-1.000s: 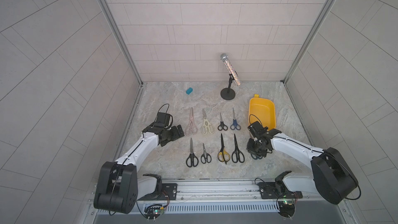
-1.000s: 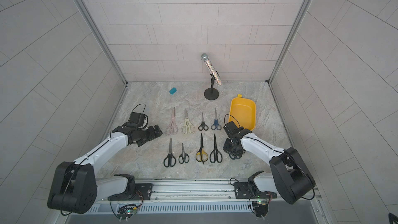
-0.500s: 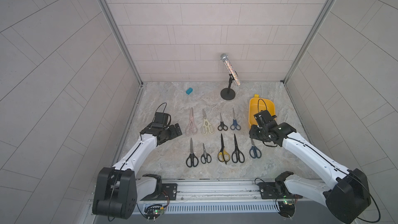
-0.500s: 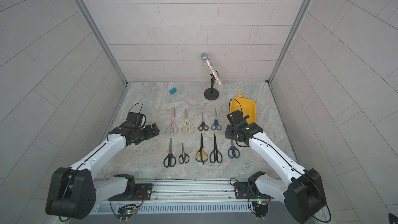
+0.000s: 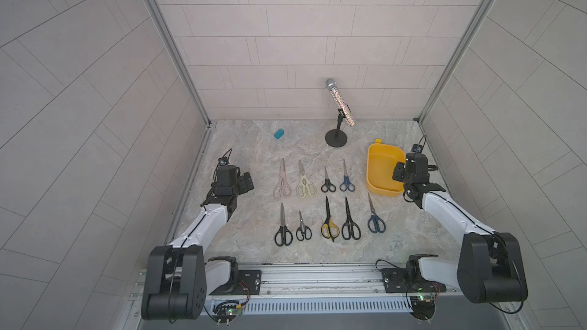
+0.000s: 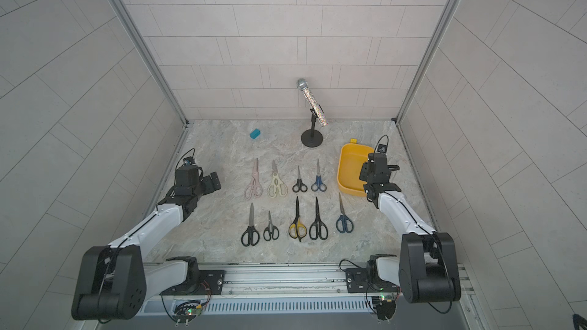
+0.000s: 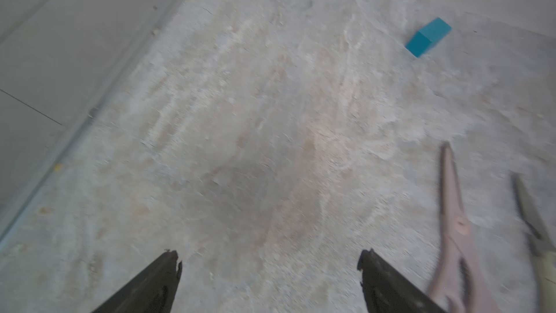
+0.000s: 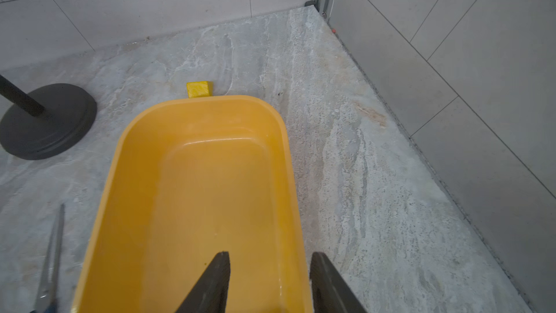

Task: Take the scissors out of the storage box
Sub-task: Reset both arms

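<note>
Space shows between my right jaws, which grip nothing; in the right wrist view one finger (image 8: 215,281) hangs over the floor of the storage box (image 8: 198,102) and its mate lies beyond the rim. My left jaws gape wide over bare bench (image 7: 255,115), likewise gripping nothing. The storage box, mustard yellow, sits at 2 o'clock on the bench. The scissors (image 5: 329,225), nine pairs, all lie outside it in two rows, tips toward 12 o'clock: pink, cream, small black and blue behind, five more in front, with a blue pair (image 5: 375,217) nearest the box. A small yellow block (image 8: 199,89) sits just beside the box's far rim. A microphone (image 5: 338,103) on its stand is at 1 o'clock and a teal block (image 5: 278,133) at 11 o'clock.
</note>
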You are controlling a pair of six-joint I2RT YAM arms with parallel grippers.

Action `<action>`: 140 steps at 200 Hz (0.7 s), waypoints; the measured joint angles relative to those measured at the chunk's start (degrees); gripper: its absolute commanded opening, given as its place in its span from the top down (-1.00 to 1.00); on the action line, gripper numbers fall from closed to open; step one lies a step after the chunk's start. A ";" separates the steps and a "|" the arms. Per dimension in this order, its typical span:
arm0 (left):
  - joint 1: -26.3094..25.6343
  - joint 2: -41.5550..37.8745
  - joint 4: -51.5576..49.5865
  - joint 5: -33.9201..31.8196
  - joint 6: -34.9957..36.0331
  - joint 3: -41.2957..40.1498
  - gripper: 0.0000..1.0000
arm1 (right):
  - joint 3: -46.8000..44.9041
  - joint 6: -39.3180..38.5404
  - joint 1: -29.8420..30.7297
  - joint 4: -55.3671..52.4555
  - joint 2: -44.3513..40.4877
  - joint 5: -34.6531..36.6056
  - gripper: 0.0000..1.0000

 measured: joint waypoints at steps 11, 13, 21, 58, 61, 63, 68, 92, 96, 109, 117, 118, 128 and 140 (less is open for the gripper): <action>0.42 2.38 5.11 -1.68 1.92 -1.51 -1.00 | -5.40 -1.16 0.02 6.73 1.42 0.66 0.02; 0.50 2.89 6.27 -1.86 2.21 -1.88 -1.00 | -6.43 -1.42 0.02 8.17 1.79 0.76 0.02; 0.76 4.74 10.27 -2.78 3.37 -3.23 -1.00 | -9.86 -2.08 0.09 13.33 3.23 0.94 0.00; 2.21 10.97 21.49 -3.21 5.14 -4.59 -1.00 | -15.61 -4.96 0.13 35.26 11.04 0.42 -0.03; 2.27 11.32 22.71 -2.97 5.14 -4.61 -1.00 | -15.87 -5.33 0.22 38.25 12.61 0.39 -0.04; 2.32 11.61 23.67 -2.80 5.14 -4.72 -1.00 | -16.00 -5.31 0.26 39.45 13.20 0.33 -0.04; 2.40 12.26 26.40 -2.23 5.16 -5.11 -1.00 | -16.44 -5.95 0.39 43.36 15.28 0.39 -0.04; 1.22 16.06 39.32 -1.49 6.29 -9.09 -1.00 | -17.07 -7.37 0.61 46.88 16.50 -0.92 -0.37; 0.90 16.90 40.65 -1.38 6.58 -9.60 -1.00 | -17.00 -7.19 0.61 47.67 16.59 -1.09 -0.41; 0.11 19.61 43.45 -0.87 7.50 -10.21 -1.00 | -16.15 -7.61 0.85 49.51 17.03 -1.18 -0.99; -0.33 20.26 43.82 -0.72 7.85 -10.21 -1.00 | -15.28 -7.76 0.87 48.72 16.87 -0.98 -1.00; -0.35 20.28 43.87 -0.72 7.89 -10.21 -1.00 | -15.19 -7.80 0.90 48.61 16.85 -0.98 -1.00; -0.55 20.24 44.92 -0.92 7.98 -10.21 -1.00 | -14.10 -7.91 1.01 47.80 16.65 -0.87 -1.00; -0.55 20.26 46.84 -1.31 8.11 -10.16 -1.00 | -13.86 -8.11 1.22 49.07 16.85 -0.70 -1.00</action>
